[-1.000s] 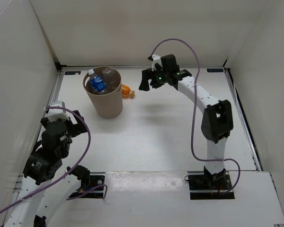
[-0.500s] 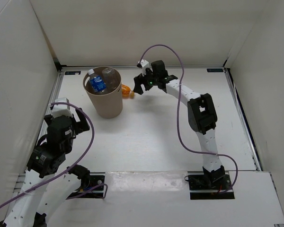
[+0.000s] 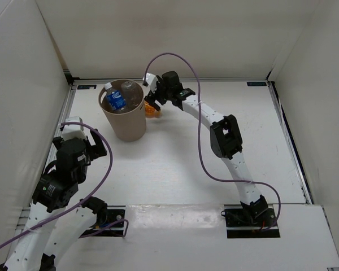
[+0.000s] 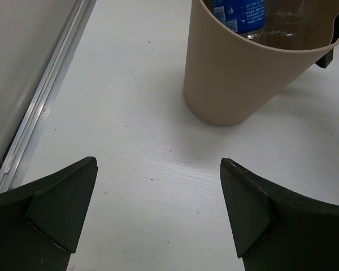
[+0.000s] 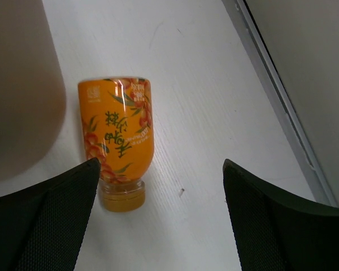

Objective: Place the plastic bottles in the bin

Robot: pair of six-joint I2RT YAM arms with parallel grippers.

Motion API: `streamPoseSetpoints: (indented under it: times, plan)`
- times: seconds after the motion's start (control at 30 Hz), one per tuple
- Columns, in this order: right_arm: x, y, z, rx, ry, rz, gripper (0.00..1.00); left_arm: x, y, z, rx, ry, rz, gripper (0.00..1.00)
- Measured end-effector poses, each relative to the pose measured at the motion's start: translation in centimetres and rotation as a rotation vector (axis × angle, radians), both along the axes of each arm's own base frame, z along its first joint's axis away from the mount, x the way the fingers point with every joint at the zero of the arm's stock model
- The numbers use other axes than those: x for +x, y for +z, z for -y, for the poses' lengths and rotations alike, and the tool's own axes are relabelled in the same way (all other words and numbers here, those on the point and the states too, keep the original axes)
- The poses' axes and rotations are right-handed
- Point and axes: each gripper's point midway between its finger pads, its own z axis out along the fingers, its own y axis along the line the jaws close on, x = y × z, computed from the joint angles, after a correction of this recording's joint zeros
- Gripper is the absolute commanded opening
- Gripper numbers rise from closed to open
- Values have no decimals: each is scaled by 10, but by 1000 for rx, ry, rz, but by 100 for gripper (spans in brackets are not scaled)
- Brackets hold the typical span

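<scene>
The bin (image 3: pixel 126 125) is tan, the short bottle (image 5: pixel 117 141) orange (leafy print), the label (image 3: pixel 116 100) blue

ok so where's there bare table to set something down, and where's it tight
Free: the table stretch between the bin and the right arm, and the strip from that arm to the right wall. Tight: the far side by the bin, where the orange bottle lies under the open right gripper.

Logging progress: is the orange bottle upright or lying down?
Lying on its side. The orange bottle rests lengthwise on the table, outside the bin and beside it.
</scene>
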Motion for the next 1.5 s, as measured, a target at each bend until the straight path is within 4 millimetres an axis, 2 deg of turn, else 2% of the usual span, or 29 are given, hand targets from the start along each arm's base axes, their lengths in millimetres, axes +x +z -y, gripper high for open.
streamPoseSetpoints:
  times: [0.23, 0.33, 0.9, 1.2, 1.5]
  plan:
    - [2, -35, 3, -171, 39, 84, 90, 0, 0, 1, -3, -5, 2, 100]
    - [-1, -42, 3, -200, 65, 94, 90, 0, 0, 2, -5, -8, 2, 100]
    - [-6, -41, -19, -223, 233, 194, 90, 5, -5, 6, 6, -20, -27, 100]
    - [-24, -52, -24, -271, 289, 171, 90, 7, -7, 9, 12, -27, -39, 100]
    - [-16, -44, -24, -241, 260, 162, 90, 7, -8, 10, 15, -31, -44, 100]
